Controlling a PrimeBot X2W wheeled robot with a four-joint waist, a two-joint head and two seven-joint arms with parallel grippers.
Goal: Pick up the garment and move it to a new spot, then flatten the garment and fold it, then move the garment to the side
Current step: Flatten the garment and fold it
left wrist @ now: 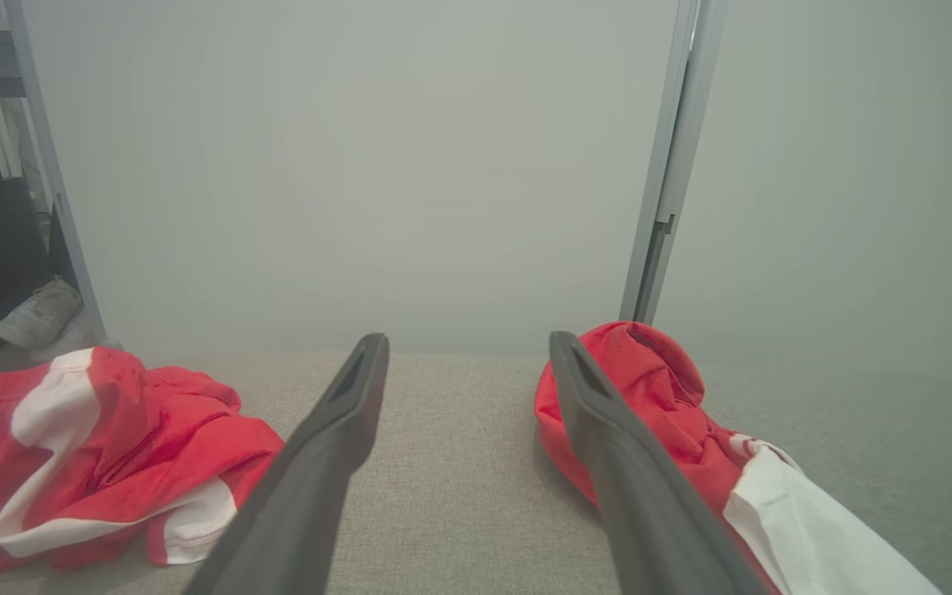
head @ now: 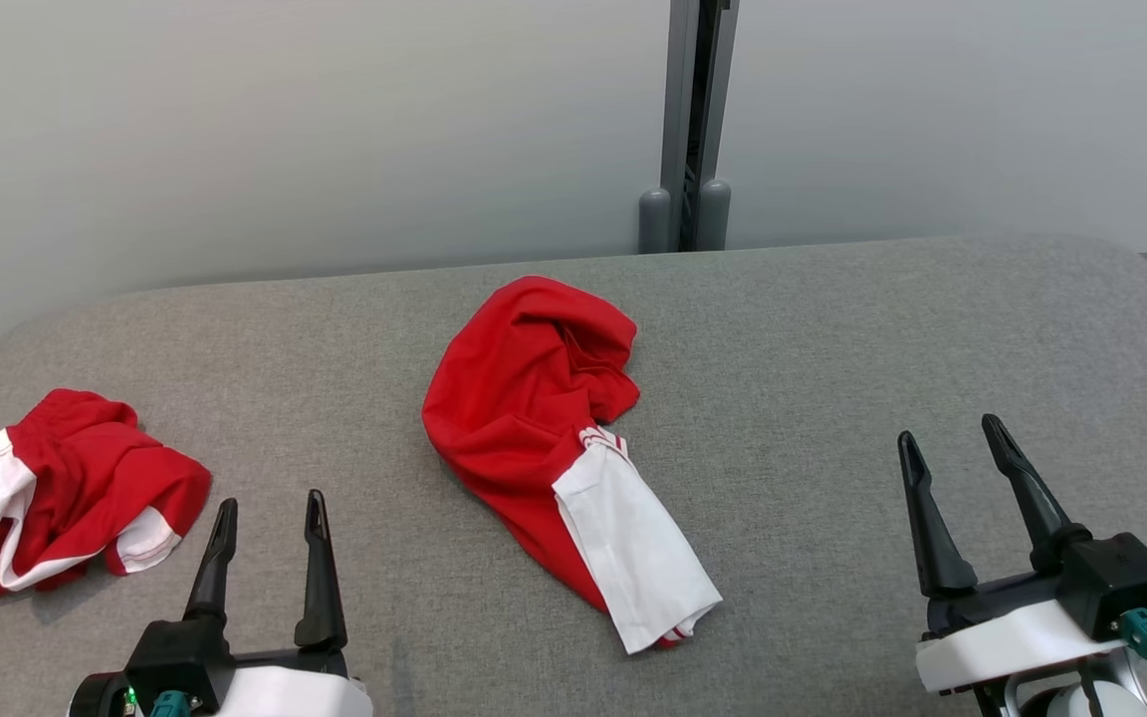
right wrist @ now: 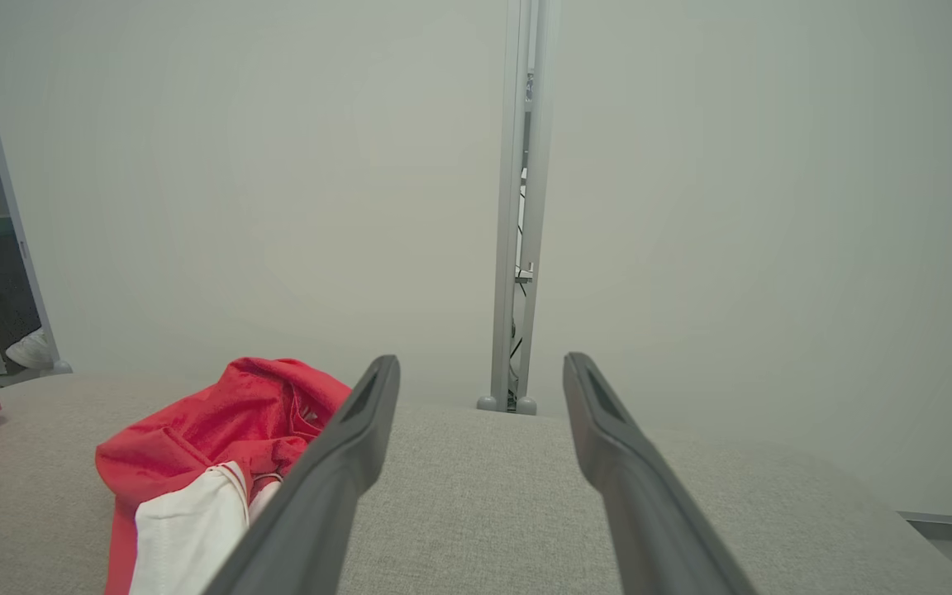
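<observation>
Two hands up front, left hand (head: 271, 500) and right hand (head: 947, 428), both spread wide and holding nothing, low over the grey bench (head: 832, 349). The red garment (head: 524, 408) with its white sleeve lies crumpled mid-bench between them, touching neither. Another red-and-white bundle (head: 66, 478) sits far left, near the left hand.

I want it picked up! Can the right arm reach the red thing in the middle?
Probably yes: the right gripper is open, and the grey table between it and the middle garment looks free.
</observation>
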